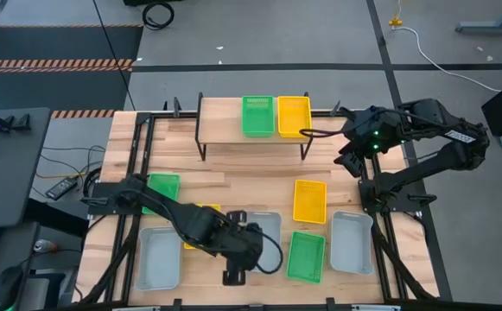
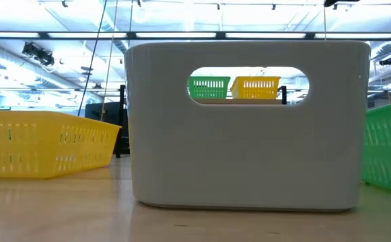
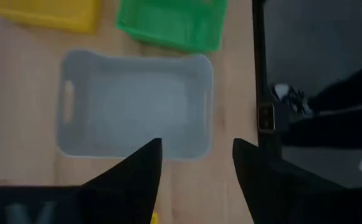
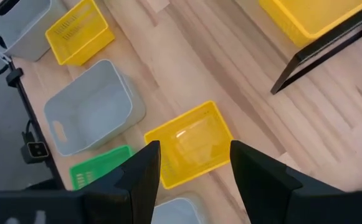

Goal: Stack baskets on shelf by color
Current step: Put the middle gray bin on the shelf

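On the shelf (image 1: 225,134) at the far side of the counter (image 1: 233,177), a green basket (image 1: 257,116) and a yellow basket (image 1: 294,116) sit side by side. The left hand (image 3: 196,171) hangs open over a grey basket (image 3: 134,102) at the near edge. The right hand (image 4: 193,171) is open too, held above a yellow basket on the counter (image 4: 190,146), right of the shelf.

You've got a bright green basket (image 1: 257,115) and a yellow basket (image 1: 293,116) up on the shelf (image 1: 220,118), which has pale wood planks and thin black legs. The counter (image 1: 233,168) is light striped butcher-block wood. Right under the left arm's black jaws you see a plain light grey basket (image 3: 135,103); under the right arm's, a yellow slotted one (image 4: 190,144).
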You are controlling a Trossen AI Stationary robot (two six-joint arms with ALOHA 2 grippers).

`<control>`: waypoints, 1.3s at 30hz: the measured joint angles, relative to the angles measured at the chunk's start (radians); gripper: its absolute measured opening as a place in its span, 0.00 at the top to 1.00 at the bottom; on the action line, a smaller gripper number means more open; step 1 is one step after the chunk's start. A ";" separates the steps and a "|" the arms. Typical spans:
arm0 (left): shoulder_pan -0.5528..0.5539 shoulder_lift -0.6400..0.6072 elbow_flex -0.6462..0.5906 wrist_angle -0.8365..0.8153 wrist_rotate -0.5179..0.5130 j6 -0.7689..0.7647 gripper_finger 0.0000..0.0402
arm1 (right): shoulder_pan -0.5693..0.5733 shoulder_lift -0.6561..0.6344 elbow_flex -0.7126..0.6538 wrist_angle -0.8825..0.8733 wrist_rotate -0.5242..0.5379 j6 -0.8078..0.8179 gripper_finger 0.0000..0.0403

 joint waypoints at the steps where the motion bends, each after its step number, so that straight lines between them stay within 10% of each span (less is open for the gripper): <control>1: 0.001 0.010 0.000 0.003 0.018 0.000 0.47 | 0.007 0.000 0.000 -0.001 0.000 0.016 0.50; 39: 0.015 0.347 0.001 0.111 0.163 0.007 0.45 | 0.134 0.000 0.000 -0.020 0.012 0.080 0.50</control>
